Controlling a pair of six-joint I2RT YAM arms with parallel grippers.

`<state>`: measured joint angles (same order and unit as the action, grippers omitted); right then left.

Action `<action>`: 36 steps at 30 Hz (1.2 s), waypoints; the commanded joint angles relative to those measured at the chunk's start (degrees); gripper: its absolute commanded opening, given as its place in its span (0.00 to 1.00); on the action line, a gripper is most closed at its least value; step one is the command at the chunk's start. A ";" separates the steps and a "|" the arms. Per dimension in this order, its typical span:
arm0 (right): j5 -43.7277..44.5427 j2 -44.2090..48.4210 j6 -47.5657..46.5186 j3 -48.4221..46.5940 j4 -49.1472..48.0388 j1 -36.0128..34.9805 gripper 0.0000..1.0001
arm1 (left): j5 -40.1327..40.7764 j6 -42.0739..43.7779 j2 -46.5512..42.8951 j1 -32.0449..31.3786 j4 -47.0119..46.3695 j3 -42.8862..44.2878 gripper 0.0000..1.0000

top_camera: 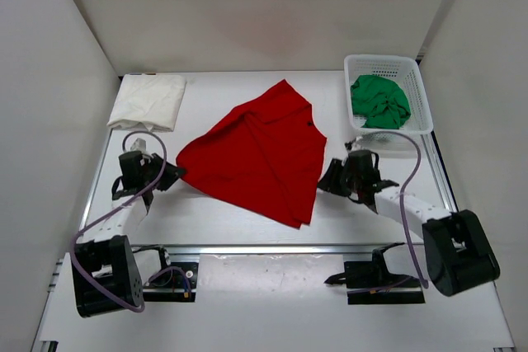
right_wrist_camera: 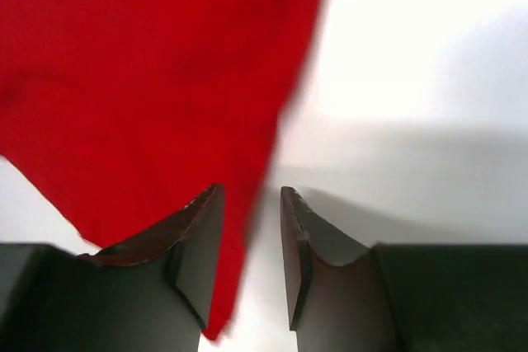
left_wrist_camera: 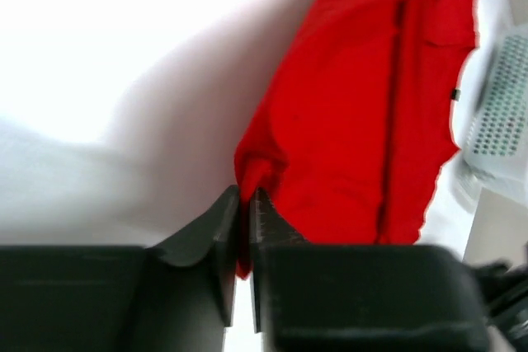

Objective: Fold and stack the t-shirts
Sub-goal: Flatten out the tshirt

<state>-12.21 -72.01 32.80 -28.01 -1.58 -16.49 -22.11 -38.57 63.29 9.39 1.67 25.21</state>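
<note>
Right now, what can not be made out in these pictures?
Top view: the green t-shirt is bunched in the basket; its own folds hide its shape.
Top view: the white t-shirt is too small to count its layers.
Left wrist view: the basket is blurred and cut by the right edge.
Right wrist view: the red t-shirt is blurred and cut by the top edge.

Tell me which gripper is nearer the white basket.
Right. The right gripper sits by the basket's near-left corner; the left gripper pinches the red t-shirt across the table.
</note>
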 commanded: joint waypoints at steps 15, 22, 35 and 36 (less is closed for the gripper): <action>-1.94 21.73 6.31 16.41 10.46 -10.84 0.37 | 9.92 3.41 -15.66 -7.74 8.18 -6.31 0.39; -5.19 18.66 8.86 16.76 8.89 -15.15 0.39 | 13.25 -2.21 -3.71 -26.69 -0.17 -7.10 0.48; -1.77 16.10 7.99 12.81 6.76 -14.45 0.00 | 11.21 -5.46 9.74 -22.23 -12.12 -6.76 0.19; -0.55 17.94 7.03 11.67 8.95 -13.49 0.00 | 12.17 -5.64 11.66 -21.70 -12.65 -5.71 0.16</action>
<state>-17.08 -56.80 42.04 -13.45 3.99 -31.33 -11.57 -43.46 72.10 -13.69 -7.79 18.06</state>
